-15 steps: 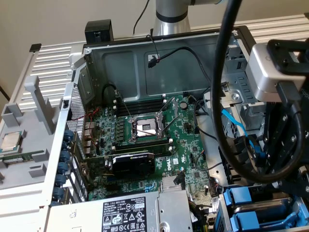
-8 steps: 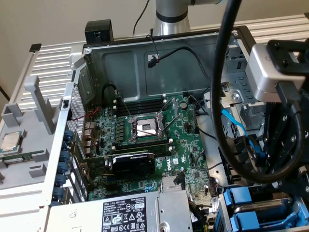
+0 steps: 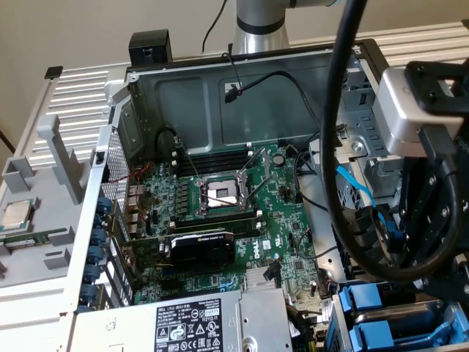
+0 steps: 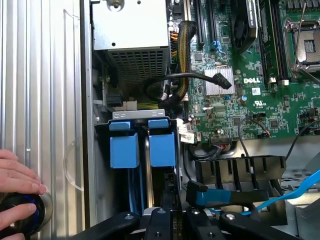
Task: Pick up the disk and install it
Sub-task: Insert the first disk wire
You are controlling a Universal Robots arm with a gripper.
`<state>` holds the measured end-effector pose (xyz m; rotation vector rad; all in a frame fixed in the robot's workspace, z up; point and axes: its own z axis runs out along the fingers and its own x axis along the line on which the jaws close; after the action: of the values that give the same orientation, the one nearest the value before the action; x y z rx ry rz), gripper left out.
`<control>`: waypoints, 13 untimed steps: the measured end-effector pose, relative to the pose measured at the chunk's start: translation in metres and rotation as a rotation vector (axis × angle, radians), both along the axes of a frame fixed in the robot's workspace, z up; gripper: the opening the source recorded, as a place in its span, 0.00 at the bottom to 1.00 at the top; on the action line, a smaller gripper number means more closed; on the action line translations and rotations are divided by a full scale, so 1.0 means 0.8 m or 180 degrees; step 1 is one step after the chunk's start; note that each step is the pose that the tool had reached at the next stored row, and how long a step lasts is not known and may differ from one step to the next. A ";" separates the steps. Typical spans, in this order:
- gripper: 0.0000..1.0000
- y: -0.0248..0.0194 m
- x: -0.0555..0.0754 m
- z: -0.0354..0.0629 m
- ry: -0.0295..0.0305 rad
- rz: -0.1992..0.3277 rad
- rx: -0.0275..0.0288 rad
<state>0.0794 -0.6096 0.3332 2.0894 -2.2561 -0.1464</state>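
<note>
Exterior view: open PC case [image 3: 146, 95] with the motherboard [image 3: 293, 220] at frame centre, the CPU socket [image 3: 220, 194] unlatched, and a black graphics card [image 3: 201, 249] just below it. The power supply [image 3: 198, 323], with a black-and-white label, is at bottom centre. The gripper [image 3: 443, 249] is a dark mass at the right edge in the lower half, under the grey wrist block [image 3: 410, 103]. A thick black cable [image 3: 331, 132] loops in front of it. Open or closed: cannot tell. The disk [image 3: 364, 299] sits in the drive cage at lower right with its blue carrier end showing, just beside the gripper. A second blue carrier [image 3: 370, 337] is just below it in the frame. A small silver processor chip [image 3: 18, 214] lies on the grey tray [image 3: 44, 183] at far left, well apart from the case interior.

Wrist view: the gripper [image 4: 175, 227] linkages are close to the camera, just beside the drive cage [image 4: 140, 115]. The disk [image 4: 162, 147] and the second blue carrier [image 4: 124, 150] stand side by side in the cage, blue tabs toward the camera, with a silver edge between them. Contact between gripper and disk: cannot tell. The power supply [image 4: 130, 25] adjoins the cage. A blue cable [image 4: 300, 187] runs near the gripper. A person's hand [image 4: 15, 185] rests on a round black knob [image 4: 25, 212] with a blue ring, on ribbed metal outside the case.
</note>
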 end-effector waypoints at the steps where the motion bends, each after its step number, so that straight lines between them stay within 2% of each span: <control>1: 0.24 0.0000 0.000 0.001 0.0001 0.0000 -0.0002; 2: 0.24 -0.0001 0.000 0.002 0.0001 0.0000 -0.0004; 3: 0.31 0.0000 0.000 0.002 0.0001 0.0000 -0.0005; 8: 0.31 0.0001 0.000 0.009 0.0001 -0.0001 -0.0013; 13: 0.31 0.0007 0.000 0.025 0.0001 0.0000 -0.0068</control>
<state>0.0793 -0.6091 0.3533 2.0787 -2.2475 -0.1223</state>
